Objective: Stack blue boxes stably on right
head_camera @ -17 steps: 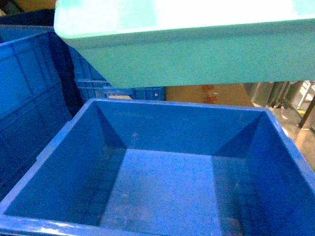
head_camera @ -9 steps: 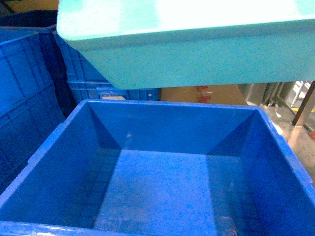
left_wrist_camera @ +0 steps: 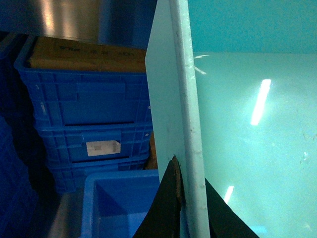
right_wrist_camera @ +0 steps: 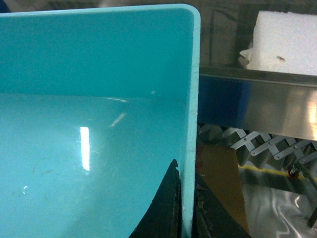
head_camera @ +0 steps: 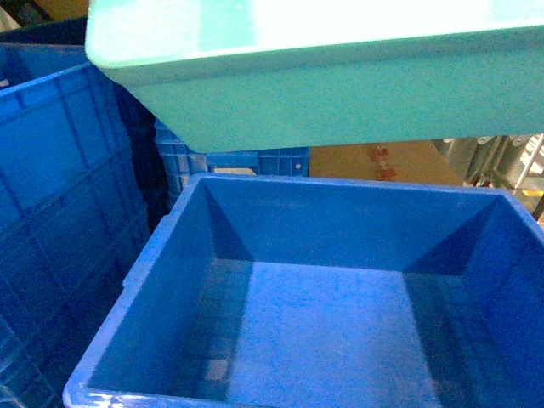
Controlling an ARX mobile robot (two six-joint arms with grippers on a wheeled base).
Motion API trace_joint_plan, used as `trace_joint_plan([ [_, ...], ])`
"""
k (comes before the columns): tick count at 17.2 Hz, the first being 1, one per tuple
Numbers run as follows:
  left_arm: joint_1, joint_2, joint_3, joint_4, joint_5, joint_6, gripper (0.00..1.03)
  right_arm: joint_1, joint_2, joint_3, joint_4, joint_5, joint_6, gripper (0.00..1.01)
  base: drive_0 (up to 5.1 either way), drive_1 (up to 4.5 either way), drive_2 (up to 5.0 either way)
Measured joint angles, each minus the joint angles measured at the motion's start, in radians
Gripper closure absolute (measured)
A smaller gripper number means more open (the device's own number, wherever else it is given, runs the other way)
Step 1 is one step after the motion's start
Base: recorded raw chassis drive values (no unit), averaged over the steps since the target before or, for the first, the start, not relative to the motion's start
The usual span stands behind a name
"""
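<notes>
The turquoise tub hangs in the air above the open royal-blue tub, not touching it. The left gripper is clamped over its left rim, the right gripper pinches the right rim. Ribbed crates are stacked behind.
</notes>
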Motion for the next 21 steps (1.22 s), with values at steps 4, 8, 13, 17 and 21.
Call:
trace_joint_plan([
  [4, -0.004, 0.000, 0.000, 0.000, -0.001, 0.001, 1.01, 0.003, 0.002, 0.000, -0.008, 0.008, 0.000, 0.99, 0.0, 0.00, 0.0],
  [8, -0.005, 0.000, 0.000, -0.001, -0.002, 0.001, 1.01, 0.003, 0.002, 0.000, -0.008, 0.008, 0.000, 0.99, 0.0, 0.00, 0.0],
  [13, -0.005, 0.000, 0.000, 0.000, -0.002, 0.001, 1.01, 0.003, 0.002, 0.000, -0.008, 0.008, 0.000, 0.99, 0.0, 0.00, 0.0],
  [17, -0.011, 0.017, -0.025, -0.079, 0.023, -0.029, 1.01, 0.003, -0.016, -0.050, -0.116, 0.008, -0.007, 0.99, 0.0, 0.00, 0.0],
  [21, -0.019, 0.121, -0.061, -0.099, 0.045, -0.069, 1.01, 0.004, 0.079, -0.097, -0.125, 0.029, -0.059, 0.99, 0.0, 0.00, 0.0],
])
